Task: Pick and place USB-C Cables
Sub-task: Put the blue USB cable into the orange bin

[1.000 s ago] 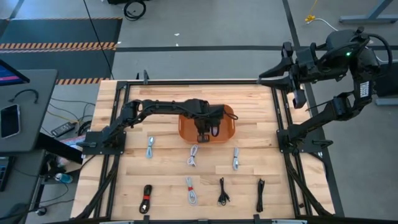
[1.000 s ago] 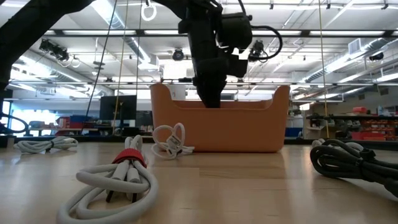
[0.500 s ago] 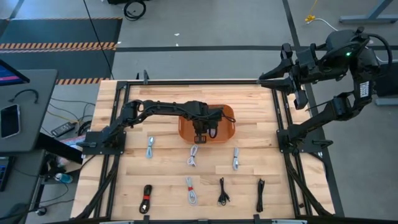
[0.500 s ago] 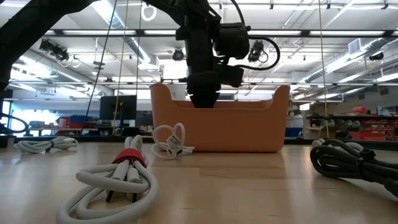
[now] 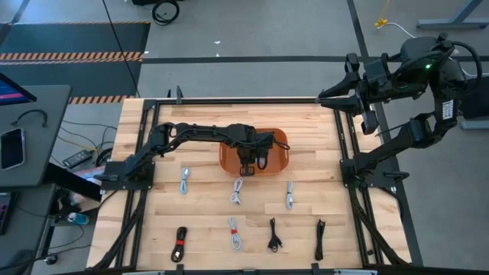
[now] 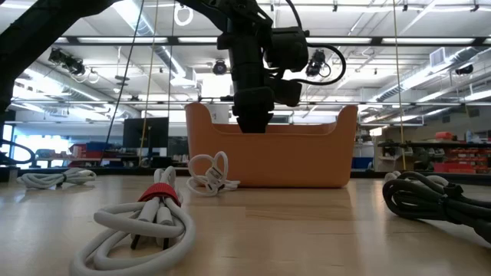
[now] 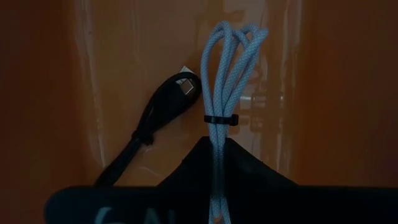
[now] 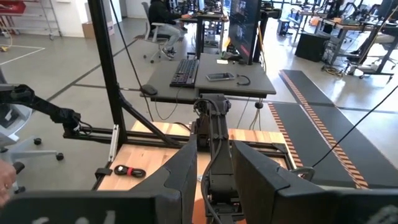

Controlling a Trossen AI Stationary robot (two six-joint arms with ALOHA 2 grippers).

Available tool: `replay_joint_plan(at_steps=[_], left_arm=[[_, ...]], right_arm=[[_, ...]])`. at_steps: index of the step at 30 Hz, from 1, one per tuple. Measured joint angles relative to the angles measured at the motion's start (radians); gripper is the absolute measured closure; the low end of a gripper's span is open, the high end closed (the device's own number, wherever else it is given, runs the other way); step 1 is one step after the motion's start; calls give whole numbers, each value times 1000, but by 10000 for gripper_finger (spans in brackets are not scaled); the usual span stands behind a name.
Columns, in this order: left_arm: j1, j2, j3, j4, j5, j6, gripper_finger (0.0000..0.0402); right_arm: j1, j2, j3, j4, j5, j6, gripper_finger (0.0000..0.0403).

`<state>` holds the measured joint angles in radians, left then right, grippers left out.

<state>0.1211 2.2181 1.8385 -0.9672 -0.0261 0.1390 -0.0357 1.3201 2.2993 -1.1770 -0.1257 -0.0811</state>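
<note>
Wooden planks make up the counter [image 5: 199, 206], with an orange bin [image 5: 280, 156] near its middle. Left gripper [image 5: 246, 163] hangs inside that bin, clamped on a light blue coiled cable [image 7: 225, 93] whose loops dangle over the bin floor beside a black cable [image 7: 155, 121] lying there. Outward, seven more USB-C cables [image 5: 236, 191] lie in two rows on the planks nearer the front edge. Right gripper [image 8: 214, 165] waits high off the far right corner, fingers apart and empty.
</note>
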Motion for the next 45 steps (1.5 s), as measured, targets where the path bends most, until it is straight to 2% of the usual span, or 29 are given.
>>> replay_joint_plan(at_steps=[3, 10, 13, 18, 24, 29, 38, 41, 43, 45], left_arm=[[0, 0, 0, 1, 0, 0, 376], [0, 0, 0, 18, 0, -13, 316], [0, 0, 0, 18, 0, -15, 305], [0, 0, 0, 22, 0, -16, 316], [0, 0, 2, 18, -10, -62, 353], [4, -2, 86, -102, -37, -126, 369], [49, -4, 345, -430, -93, -255, 359], [64, -4, 384, -598, -150, -335, 356], [68, -13, 373, -601, -188, -376, 355], [65, -47, 328, -603, -179, -397, 353]], right_arm=[[0, 0, 0, 0, 0, 0, 296], [0, 0, 0, 0, 0, -1, 296], [0, 0, 0, 0, 0, -1, 296], [0, 0, 0, 0, 0, -1, 296], [0, 0, 0, 0, 0, -1, 296], [0, 0, 0, 0, 0, -1, 296], [0, 0, 0, -8, 0, -1, 296], [0, -1, 0, -18, 0, -10, 296], [0, -2, 0, -31, 0, -18, 296], [0, -4, 0, -38, 0, -20, 296]])
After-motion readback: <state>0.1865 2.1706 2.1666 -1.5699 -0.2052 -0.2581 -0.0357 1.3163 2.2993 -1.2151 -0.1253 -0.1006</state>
